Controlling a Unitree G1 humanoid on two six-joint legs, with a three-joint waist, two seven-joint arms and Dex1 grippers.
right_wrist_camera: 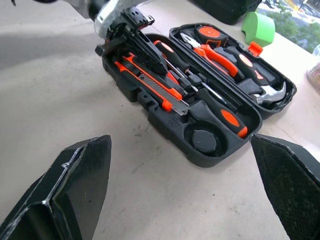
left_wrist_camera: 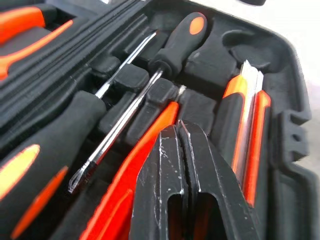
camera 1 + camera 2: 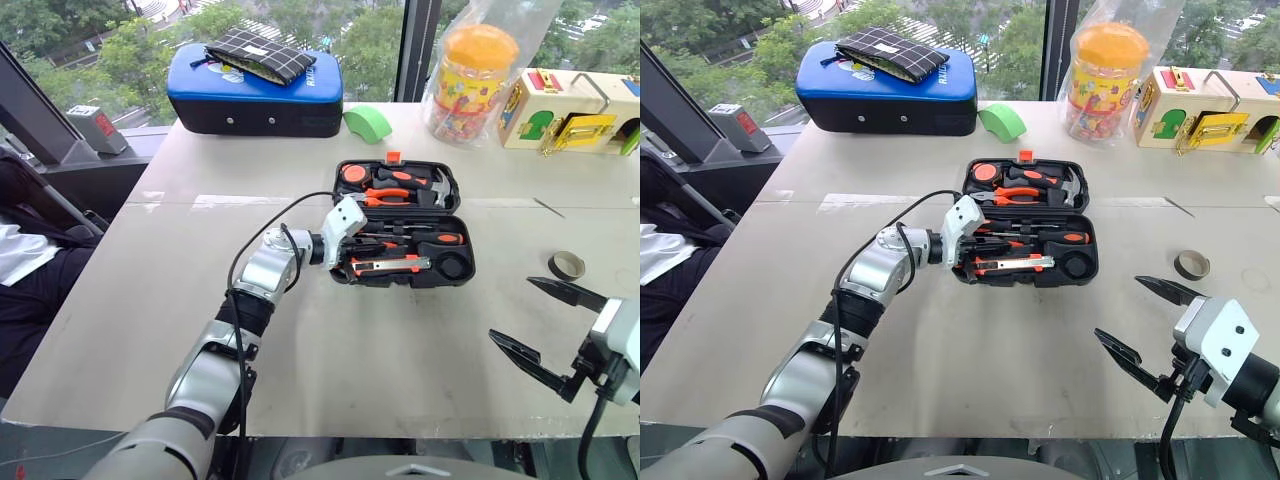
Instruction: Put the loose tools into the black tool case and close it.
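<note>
Right now my left claw [image 2: 182, 131] is pinched shut, holding nothing, its tips down in the open case [image 3: 455, 272] on the small orange screwdriver [image 2: 131, 175]. Both other screwdrivers [image 2: 167, 50] and the knife [image 3: 388, 265] lie in the case too. My right claw [image 3: 545, 325] hangs wide open, well apart.

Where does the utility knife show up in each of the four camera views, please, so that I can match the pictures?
Left eye view: utility knife, in the near half of the black tool case, right of the left hand.
Right eye view: same spot.
Left wrist view: beside the shut fingers, near the case wall.
Right wrist view: along the case's near edge.
Shared landmark: the round recess past the blade end.
</note>
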